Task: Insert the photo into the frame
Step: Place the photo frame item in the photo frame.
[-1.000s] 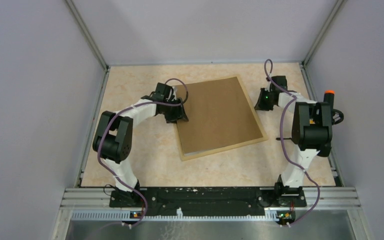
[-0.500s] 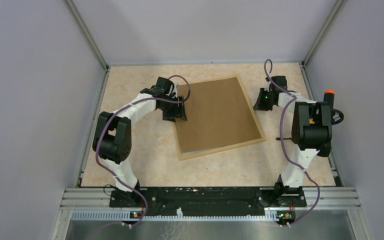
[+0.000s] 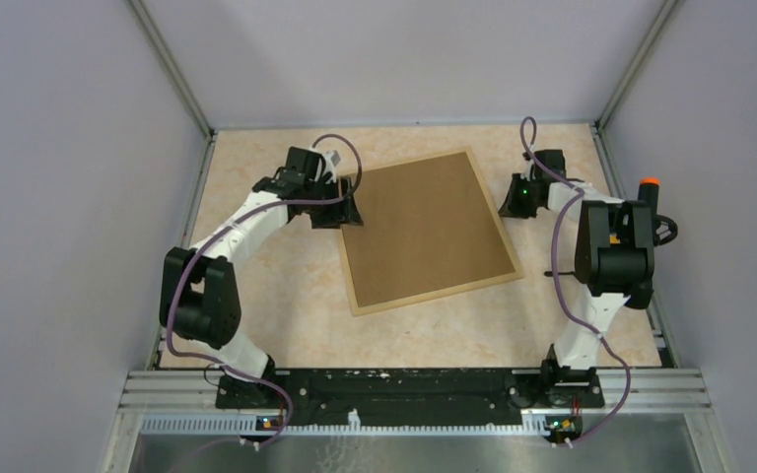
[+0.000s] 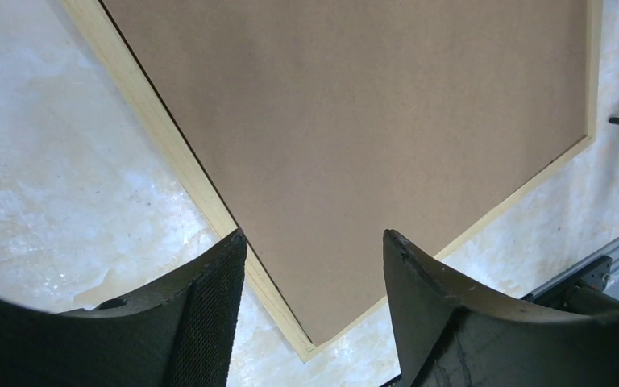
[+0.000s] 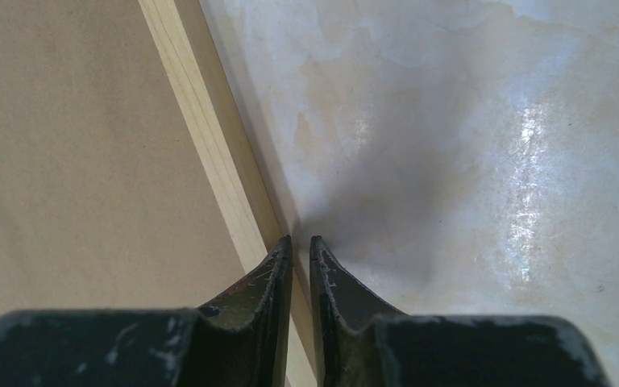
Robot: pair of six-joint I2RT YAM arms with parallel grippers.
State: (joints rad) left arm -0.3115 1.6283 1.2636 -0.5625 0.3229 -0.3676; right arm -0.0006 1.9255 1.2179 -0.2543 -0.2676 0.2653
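Note:
The frame (image 3: 434, 293) lies flat at mid table, its thin light wood moulding around a plain brown backing board (image 3: 424, 229). The photo is hidden. My left gripper (image 3: 348, 210) is open and empty over the frame's left edge. In the left wrist view the jaws (image 4: 313, 235) stand wide apart above the moulding (image 4: 169, 137) and the board (image 4: 355, 105), near the frame's near corner. My right gripper (image 3: 509, 204) is shut and empty at the frame's right edge. In the right wrist view its tips (image 5: 301, 239) rest beside the moulding (image 5: 209, 137).
Grey enclosure walls stand on the left, back and right of the beige table (image 3: 256, 296). A metal rail (image 3: 414, 389) with both arm bases runs along the near edge. The bare table shows right of the frame (image 5: 467, 161).
My left arm has lifted its gripper higher above the frame's left edge. The frame shifted slightly left. The right arm has not moved.

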